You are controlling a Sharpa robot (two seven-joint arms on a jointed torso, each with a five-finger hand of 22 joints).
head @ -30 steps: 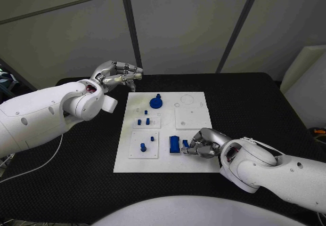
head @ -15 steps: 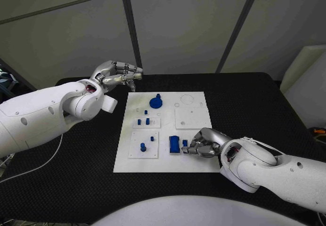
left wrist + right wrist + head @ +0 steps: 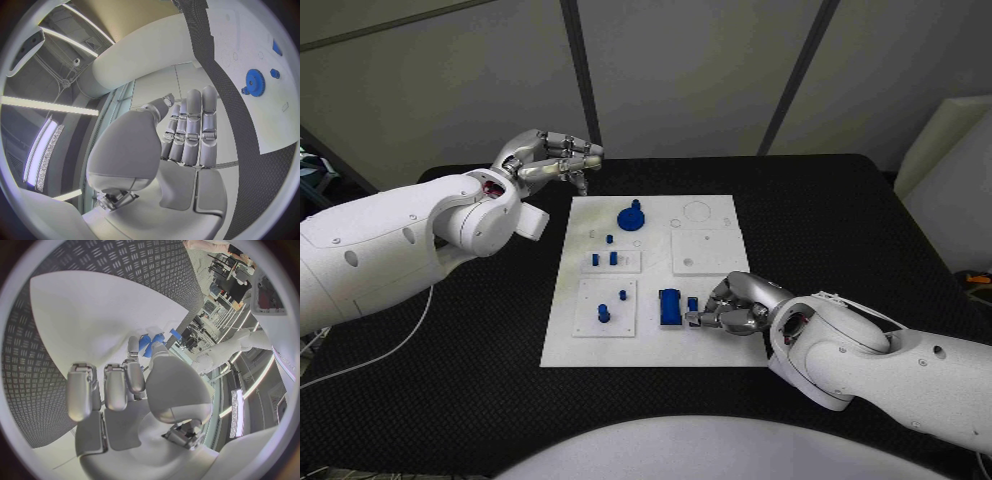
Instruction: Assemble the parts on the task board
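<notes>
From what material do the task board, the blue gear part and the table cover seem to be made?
The task board looks like matte white plastic: flat and evenly pale, with shallow recesses. The blue gear seems to be solid plastic, perhaps printed: uniform colour, no metallic shine. The table cover appears to be a black textured mat, rubber or woven; its grid pattern shows in the right wrist view.

matt white task board (image 3: 718, 345); rough black table (image 3: 848, 215)
</notes>
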